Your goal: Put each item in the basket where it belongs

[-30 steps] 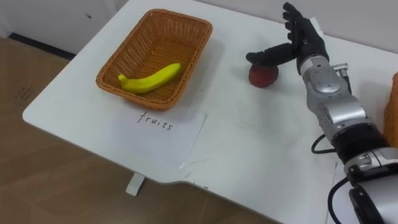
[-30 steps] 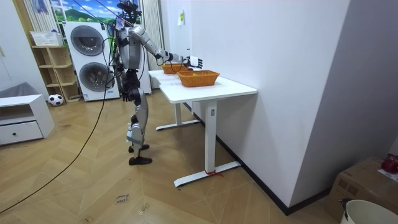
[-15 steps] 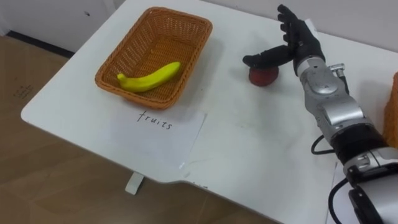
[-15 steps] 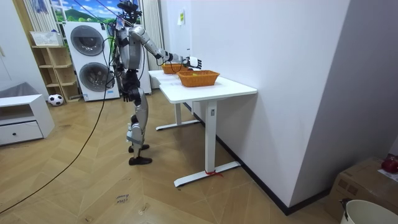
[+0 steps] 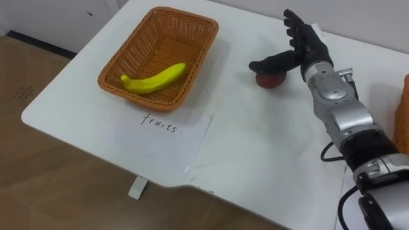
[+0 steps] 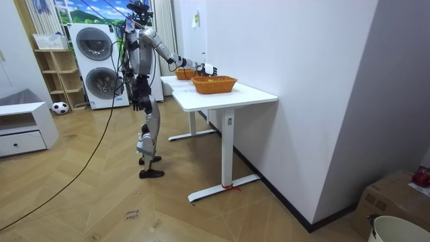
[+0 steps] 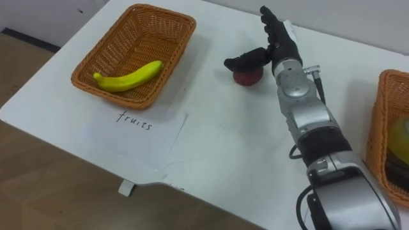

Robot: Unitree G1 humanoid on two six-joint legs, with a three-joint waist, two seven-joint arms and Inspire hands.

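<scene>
Left eye view: the red apple (image 5: 271, 81) sits on the white table (image 5: 255, 147), right of the basket (image 5: 110, 68) holding a banana (image 5: 153, 80). The right hand (image 5: 309, 46) hovers at the apple with its arm outstretched. Its fingers are straight and spread, thumb across the apple's top, grasping nothing.

— What sort of place is this?
— A room in a home, with a laundry corner: two washing machines (image 6: 94, 47) stacked against the wall and an open wooden shelf (image 6: 55, 70) beside them.
— Anything else homely?
— A herringbone wood floor (image 6: 134, 202), a white drawer unit (image 6: 23, 131) and a football (image 6: 60, 107) lying on the floor.
</scene>
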